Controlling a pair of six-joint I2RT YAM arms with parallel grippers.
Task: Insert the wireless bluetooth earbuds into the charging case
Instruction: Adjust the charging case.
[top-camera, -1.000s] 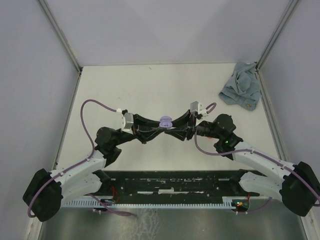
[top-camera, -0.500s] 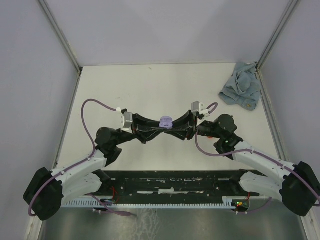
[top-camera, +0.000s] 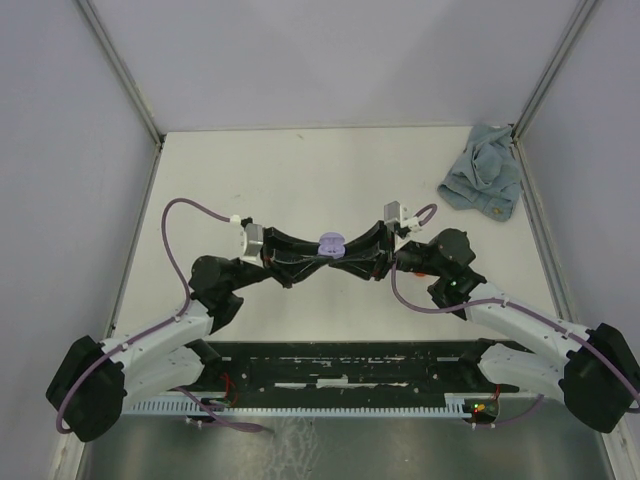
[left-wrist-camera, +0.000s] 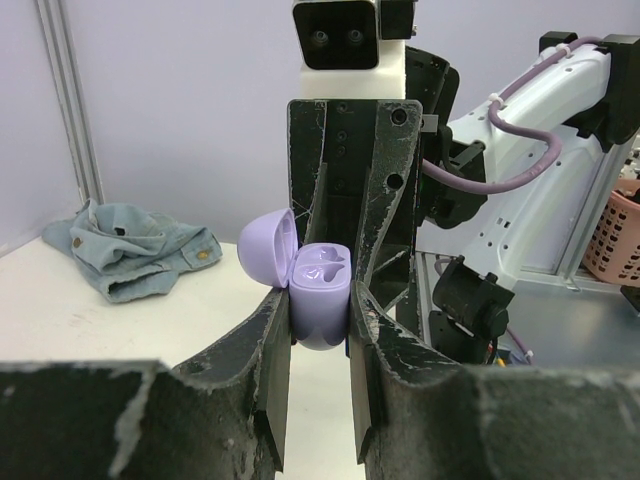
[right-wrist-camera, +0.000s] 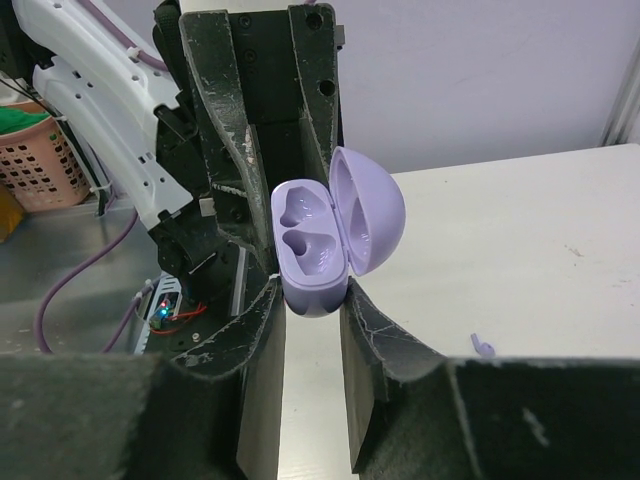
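A lilac charging case (top-camera: 330, 245) hangs above the middle of the table with its lid swung open and both sockets empty. My left gripper (left-wrist-camera: 320, 312) is shut on the lower body of the case (left-wrist-camera: 322, 290). From the opposite side, my right gripper (right-wrist-camera: 312, 297) has both fingertips pressed against the case (right-wrist-camera: 310, 240), so it is shut on it too. One tiny lilac earbud (right-wrist-camera: 483, 346) lies on the table to the right of my right fingers in the right wrist view. In the top view, the left gripper (top-camera: 320, 255) and the right gripper (top-camera: 342, 255) meet at the case.
A crumpled blue cloth (top-camera: 483, 180) lies at the back right corner of the table, also seen as the cloth (left-wrist-camera: 130, 245) in the left wrist view. Grey walls close in the table on three sides. A pink basket (left-wrist-camera: 615, 235) stands off the table.
The right gripper's jaws have narrowed onto the case. The left gripper keeps the same hold, and the case has barely shifted.
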